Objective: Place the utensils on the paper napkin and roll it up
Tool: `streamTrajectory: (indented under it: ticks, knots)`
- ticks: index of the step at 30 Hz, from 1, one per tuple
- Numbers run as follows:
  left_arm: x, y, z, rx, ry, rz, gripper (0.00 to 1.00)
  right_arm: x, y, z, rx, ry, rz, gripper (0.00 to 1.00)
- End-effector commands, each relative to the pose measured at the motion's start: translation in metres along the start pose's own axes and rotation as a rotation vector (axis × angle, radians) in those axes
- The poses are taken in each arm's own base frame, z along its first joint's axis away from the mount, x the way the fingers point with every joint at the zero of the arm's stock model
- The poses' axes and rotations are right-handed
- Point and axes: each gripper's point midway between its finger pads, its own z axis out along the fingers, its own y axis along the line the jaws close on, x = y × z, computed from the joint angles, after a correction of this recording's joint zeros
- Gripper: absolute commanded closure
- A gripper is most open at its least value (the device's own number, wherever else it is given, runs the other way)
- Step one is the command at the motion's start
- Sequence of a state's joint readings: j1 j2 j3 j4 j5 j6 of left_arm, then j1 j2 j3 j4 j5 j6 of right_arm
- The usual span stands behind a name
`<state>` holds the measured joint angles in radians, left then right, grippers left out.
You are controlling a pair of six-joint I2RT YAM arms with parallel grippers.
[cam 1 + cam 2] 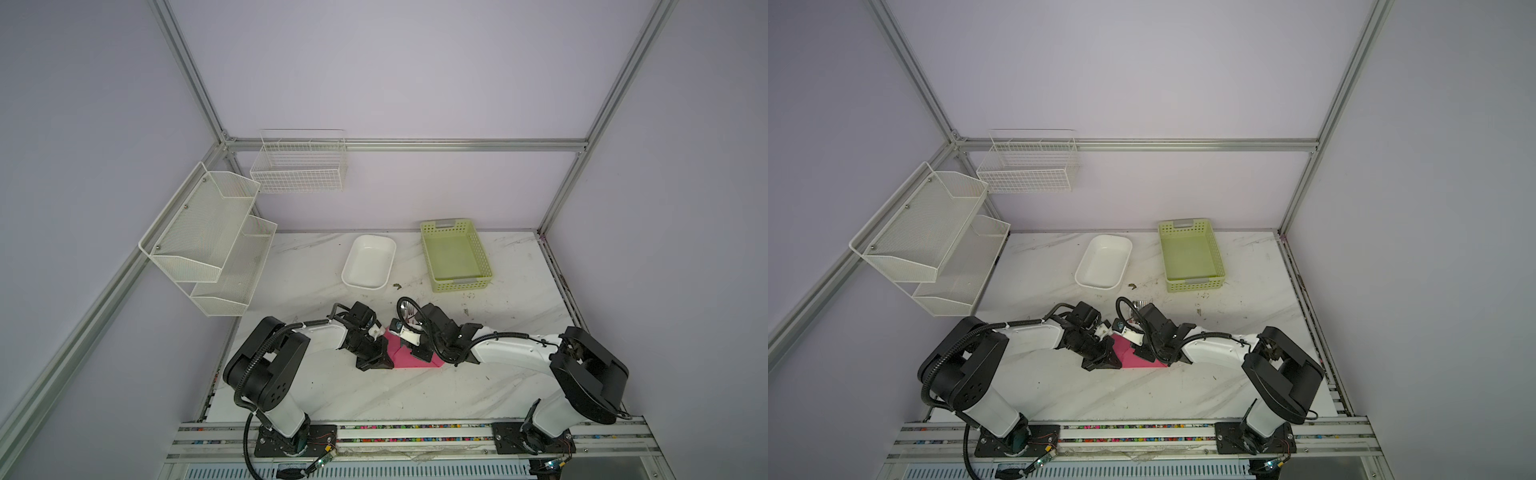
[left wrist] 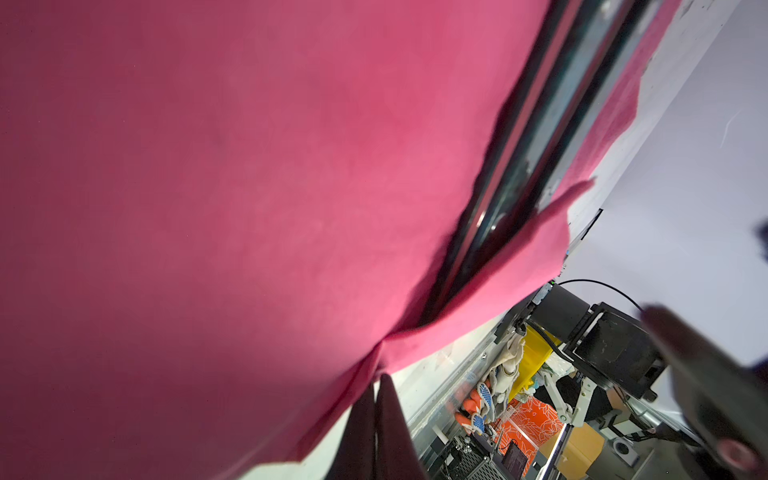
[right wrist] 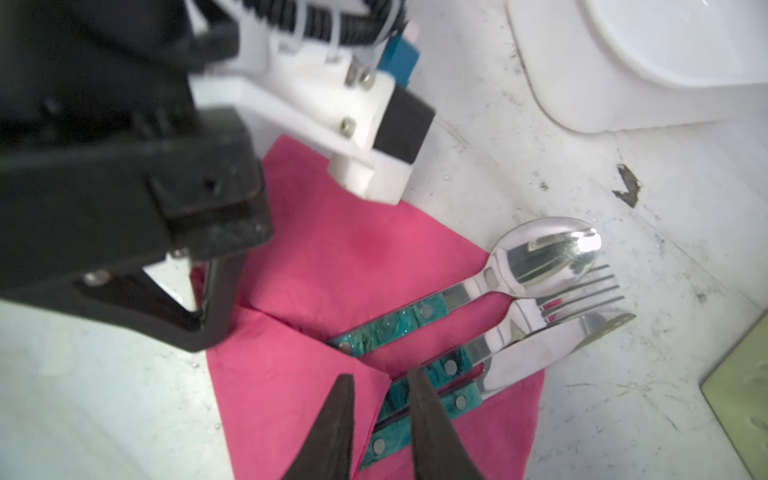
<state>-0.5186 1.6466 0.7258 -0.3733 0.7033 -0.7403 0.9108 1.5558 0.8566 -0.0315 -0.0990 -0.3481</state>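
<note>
Left end effector (image 2: 379, 380) is pinched tight on a lifted flap of the paper napkin (image 3: 332, 249). Right end effector (image 3: 381, 374) is barely open, straddling the folded edge over the utensils (image 3: 513, 328). The paper napkin's mid-bench (image 1: 332, 386), shiny heads poking out at 12 o'clock.

- No text, label, brand, number or sign can be read in any view.
- Orange box (image 2: 530, 419) in the left wrist view's background: white pattern only, too blurred for lettering.

Utensils (image 3: 453, 366) on napkin (image 3: 332, 249), heads past its edge; dish (image 1: 360, 286) behind napkin, basket (image 1: 455, 255) right of dish
</note>
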Motion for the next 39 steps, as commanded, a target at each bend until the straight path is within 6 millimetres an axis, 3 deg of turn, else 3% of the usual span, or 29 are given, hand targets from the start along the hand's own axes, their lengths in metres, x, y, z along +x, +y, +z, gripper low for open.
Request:
streamTrajectory:
  ticks: [1, 6, 12, 16, 23, 39]
  knots:
    - [0.010, 0.030, 0.007, -0.093, 0.005, -0.036, 0.95, -0.024, 0.004, -0.023, -0.033, -0.058, 0.338, 0.77]
    - [0.010, 0.030, 0.006, -0.094, 0.001, -0.039, 0.95, -0.025, 0.020, -0.034, -0.132, -0.016, 0.752, 0.83]
    - [0.010, 0.031, 0.006, -0.098, -0.005, -0.046, 0.95, -0.005, 0.055, -0.031, -0.317, 0.068, 1.002, 0.84]
    - [0.011, 0.032, 0.006, -0.097, -0.003, -0.051, 0.95, 0.013, 0.064, -0.024, -0.352, 0.102, 1.128, 0.84]
    - [0.010, 0.033, 0.007, -0.100, -0.002, -0.054, 0.95, 0.052, 0.054, -0.014, -0.270, 0.169, 1.228, 0.85]
    - [0.009, 0.033, 0.007, -0.106, 0.000, -0.058, 0.95, 0.084, 0.046, -0.009, -0.192, 0.253, 1.276, 0.86]
